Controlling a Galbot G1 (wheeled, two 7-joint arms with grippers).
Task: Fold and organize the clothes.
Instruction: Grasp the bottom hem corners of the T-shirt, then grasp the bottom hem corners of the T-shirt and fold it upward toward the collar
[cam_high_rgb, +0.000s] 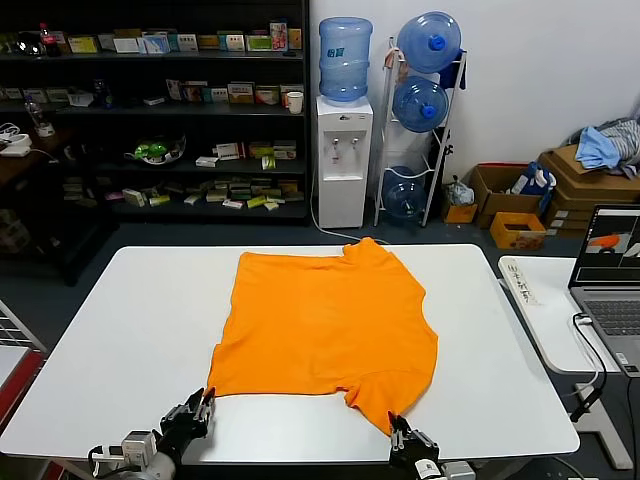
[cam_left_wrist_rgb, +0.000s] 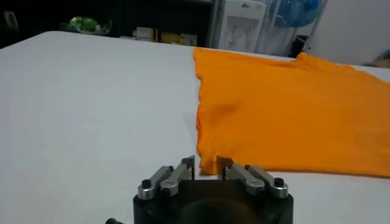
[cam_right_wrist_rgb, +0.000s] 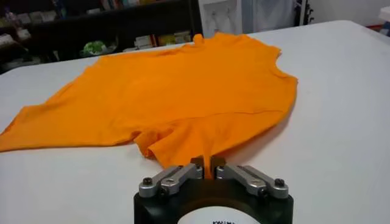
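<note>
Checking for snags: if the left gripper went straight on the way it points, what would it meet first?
The left gripper already has the orange T-shirt corner between its fingers; straight on lies more of the shirt on the white table.

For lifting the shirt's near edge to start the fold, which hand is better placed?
Right, probably. The right hand is shut on the orange T-shirt at its near sleeve tip. The left hand straddles the near corner but isn't visibly clamped.

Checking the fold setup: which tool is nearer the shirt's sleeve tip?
Right. The right tool pinches the orange T-shirt sleeve tip; the left tool is at the opposite near corner.
</note>
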